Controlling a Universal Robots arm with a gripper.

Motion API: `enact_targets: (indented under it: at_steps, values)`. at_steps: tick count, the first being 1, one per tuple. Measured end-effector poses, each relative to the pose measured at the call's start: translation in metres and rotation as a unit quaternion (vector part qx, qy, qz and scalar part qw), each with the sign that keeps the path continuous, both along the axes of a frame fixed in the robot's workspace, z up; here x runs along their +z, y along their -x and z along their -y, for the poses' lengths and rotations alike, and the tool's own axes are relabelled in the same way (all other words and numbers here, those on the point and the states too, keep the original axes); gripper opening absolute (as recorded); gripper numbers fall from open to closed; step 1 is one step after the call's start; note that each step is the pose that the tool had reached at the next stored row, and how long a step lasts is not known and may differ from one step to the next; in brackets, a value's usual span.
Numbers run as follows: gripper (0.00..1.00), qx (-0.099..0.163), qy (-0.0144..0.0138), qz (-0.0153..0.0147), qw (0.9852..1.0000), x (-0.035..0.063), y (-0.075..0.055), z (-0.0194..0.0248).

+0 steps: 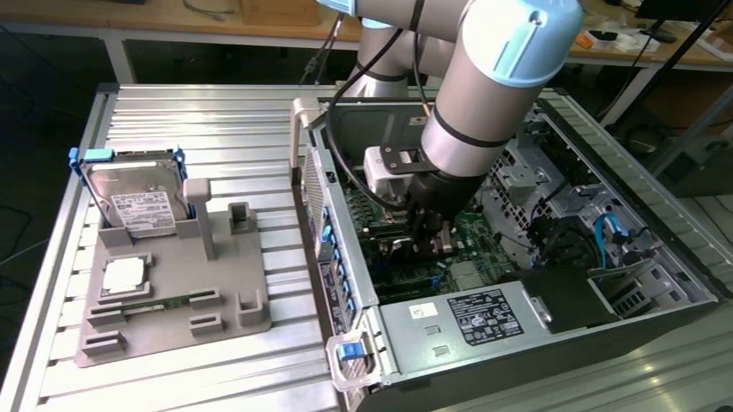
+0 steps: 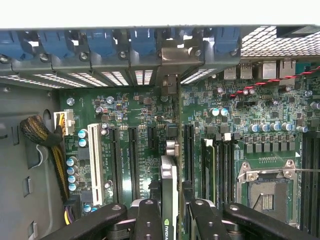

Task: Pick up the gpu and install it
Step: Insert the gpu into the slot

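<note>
A ribbed metal counter (image 1: 195, 112) carries a grey holder (image 1: 172, 292) with a hard drive (image 1: 137, 202) toward nine o'clock in the exterior view, and an open computer case (image 1: 309, 180) toward three o'clock. Inside the case, the pincer (image 2: 172, 212) grips the gpu (image 2: 169, 175) edge-on just above the motherboard (image 2: 125, 110), with the card's bracket (image 2: 170, 82) at the rear openings. Seating it well likely means keeping the card upright, lined up along its slot, and pressing evenly.

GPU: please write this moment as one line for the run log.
gripper: shut on gpu | gpu: on edge over motherboard slots | place: inside computer case | seated: cannot tell
</note>
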State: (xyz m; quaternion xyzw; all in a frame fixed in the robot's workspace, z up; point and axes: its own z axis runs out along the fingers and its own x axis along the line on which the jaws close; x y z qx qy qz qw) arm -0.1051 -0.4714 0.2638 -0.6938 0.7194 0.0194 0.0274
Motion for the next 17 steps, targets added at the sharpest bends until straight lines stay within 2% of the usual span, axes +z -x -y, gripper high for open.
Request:
enact_targets:
  at_steps: [17]
  values:
    - [0.27, 0.000, -0.0016, 0.0000, 1.0000, -0.0033, 0.0012, 0.0008]
